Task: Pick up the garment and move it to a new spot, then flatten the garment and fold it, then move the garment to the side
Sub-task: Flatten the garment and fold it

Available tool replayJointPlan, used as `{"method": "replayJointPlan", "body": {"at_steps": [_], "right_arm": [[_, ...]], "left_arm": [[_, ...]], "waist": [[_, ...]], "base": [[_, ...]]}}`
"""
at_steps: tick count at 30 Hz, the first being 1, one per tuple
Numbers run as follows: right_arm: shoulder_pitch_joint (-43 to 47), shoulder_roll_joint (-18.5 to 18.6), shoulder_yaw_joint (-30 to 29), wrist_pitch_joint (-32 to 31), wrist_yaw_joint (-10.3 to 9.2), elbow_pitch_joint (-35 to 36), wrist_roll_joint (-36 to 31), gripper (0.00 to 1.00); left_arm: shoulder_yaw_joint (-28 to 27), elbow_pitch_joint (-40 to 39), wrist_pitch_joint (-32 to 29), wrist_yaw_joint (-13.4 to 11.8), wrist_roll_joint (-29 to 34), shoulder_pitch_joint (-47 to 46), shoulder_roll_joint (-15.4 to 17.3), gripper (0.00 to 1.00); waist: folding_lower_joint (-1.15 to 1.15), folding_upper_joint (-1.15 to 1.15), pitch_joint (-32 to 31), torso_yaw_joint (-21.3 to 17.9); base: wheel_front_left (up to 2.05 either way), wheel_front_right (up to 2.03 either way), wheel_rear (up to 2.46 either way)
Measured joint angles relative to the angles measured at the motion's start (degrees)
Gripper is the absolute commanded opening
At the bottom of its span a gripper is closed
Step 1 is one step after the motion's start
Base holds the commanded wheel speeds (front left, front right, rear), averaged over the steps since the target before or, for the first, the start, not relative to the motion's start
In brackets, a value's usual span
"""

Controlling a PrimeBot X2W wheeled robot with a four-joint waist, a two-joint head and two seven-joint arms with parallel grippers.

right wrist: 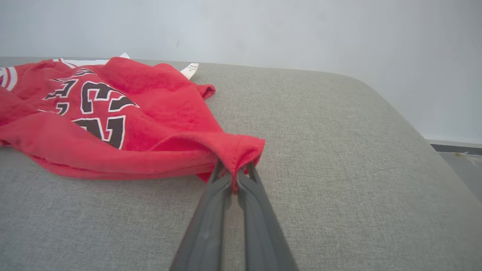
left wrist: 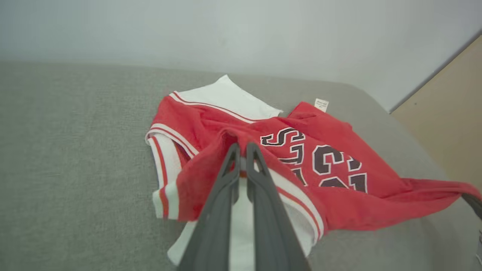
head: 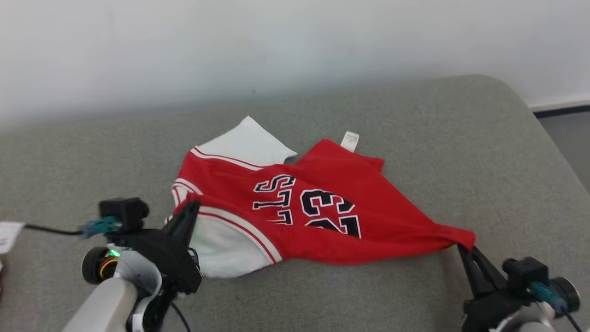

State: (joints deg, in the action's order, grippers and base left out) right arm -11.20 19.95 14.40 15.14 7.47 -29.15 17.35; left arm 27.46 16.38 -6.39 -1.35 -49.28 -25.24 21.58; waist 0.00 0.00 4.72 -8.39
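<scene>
The garment (head: 322, 221) is a red basketball jersey with white trim and dark lettering, lying crumpled on a grey cushioned surface (head: 415, 138). My left gripper (head: 191, 207) is shut on the jersey's near left edge, where red cloth meets the white trim; the left wrist view shows its fingers (left wrist: 241, 150) pinching a raised fold of the garment (left wrist: 331, 158). My right gripper (head: 462, 246) is shut on the jersey's right corner, pulled out to a point. In the right wrist view that corner of the garment (right wrist: 150, 124) bunches over the right gripper (right wrist: 235, 171).
A pale wall (head: 276, 46) runs behind the grey surface. The surface's rounded right edge drops to a dark floor (head: 567, 138). A white tag on my left arm's cable shows at the far left. Bare grey fabric stretches to the right and behind the jersey.
</scene>
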Motion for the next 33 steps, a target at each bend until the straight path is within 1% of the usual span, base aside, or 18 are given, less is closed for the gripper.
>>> {"method": "replayJointPlan", "body": {"at_steps": [2,3,7,9,10,11,16,19,24,26,29,33], "right_arm": [[-2.00,-0.52,1.81,0.00,0.00,-1.60,-0.16,0.00],[-2.85,-0.96,2.44,0.00,0.00,-2.31,-0.15,0.00],[-5.20,-2.46,5.09,0.00,0.00,-4.88,0.13,0.00],[-5.52,-2.79,6.25,0.00,0.00,-5.42,0.37,0.00],[-5.54,-3.01,6.62,0.00,0.00,-5.48,0.43,0.00],[-5.52,-3.16,7.04,0.00,0.00,-5.49,0.67,0.00],[-4.05,-2.90,7.05,0.00,0.00,-5.44,1.18,0.00],[-1.66,-2.80,6.08,0.00,0.00,-5.33,1.42,0.00],[1.22,-3.03,4.81,0.00,0.00,-4.83,1.55,0.00],[1.71,-3.12,4.48,0.00,0.00,-4.64,1.54,0.00],[2.14,-3.15,4.09,0.00,0.00,-4.54,1.52,0.00],[2.64,-2.81,4.03,0.00,0.00,-4.60,1.53,0.00]], "left_arm": [[1.70,7.56,1.67,1.35,2.55,-3.16,-1.04,0.00],[1.93,11.34,3.64,1.93,3.85,-4.93,-1.55,0.00],[3.59,24.23,14.22,2.45,9.35,-11.11,-4.66,0.00],[4.00,29.13,17.83,2.44,10.60,-12.02,-6.09,0.92],[4.17,30.58,18.92,2.68,10.98,-12.21,-6.55,0.92],[4.31,31.55,19.73,2.86,11.51,-12.44,-6.88,1.00],[3.90,31.85,21.02,2.65,12.76,-11.59,-7.08,1.00],[2.21,29.36,21.26,2.10,12.67,-7.05,-6.76,1.00],[-1.86,25.29,21.28,-0.80,10.06,1.82,-5.61,1.00],[-3.35,23.35,21.28,-2.03,9.55,4.44,-5.94,1.00],[-5.21,21.15,21.36,-2.54,7.62,7.33,-6.83,1.00],[-5.39,20.36,21.36,-2.77,7.32,8.92,-8.02,1.00]], "waist": [[0.01,0.00,1.20,-0.56],[0.01,0.00,1.80,-0.86],[0.01,0.00,4.08,-2.13],[0.01,0.01,4.81,-2.91],[0.01,0.01,5.03,-3.32],[0.01,0.00,5.19,-3.69],[0.01,0.00,4.84,-4.22],[0.01,0.00,3.95,-3.91],[-0.01,0.00,1.91,-2.37],[-0.01,0.00,1.33,-1.69],[-0.01,0.00,0.73,-0.86],[-0.01,0.00,0.30,-0.23]], "base": [[0.00,0.00,0.00],[0.00,0.00,0.00],[0.00,0.00,0.00],[0.00,0.00,0.00],[0.00,0.00,0.00],[0.00,0.00,0.00],[0.00,0.00,0.00],[0.00,0.00,0.00],[0.00,0.00,0.00],[0.00,0.00,0.00],[0.00,0.00,0.00],[0.00,0.00,0.00]]}}
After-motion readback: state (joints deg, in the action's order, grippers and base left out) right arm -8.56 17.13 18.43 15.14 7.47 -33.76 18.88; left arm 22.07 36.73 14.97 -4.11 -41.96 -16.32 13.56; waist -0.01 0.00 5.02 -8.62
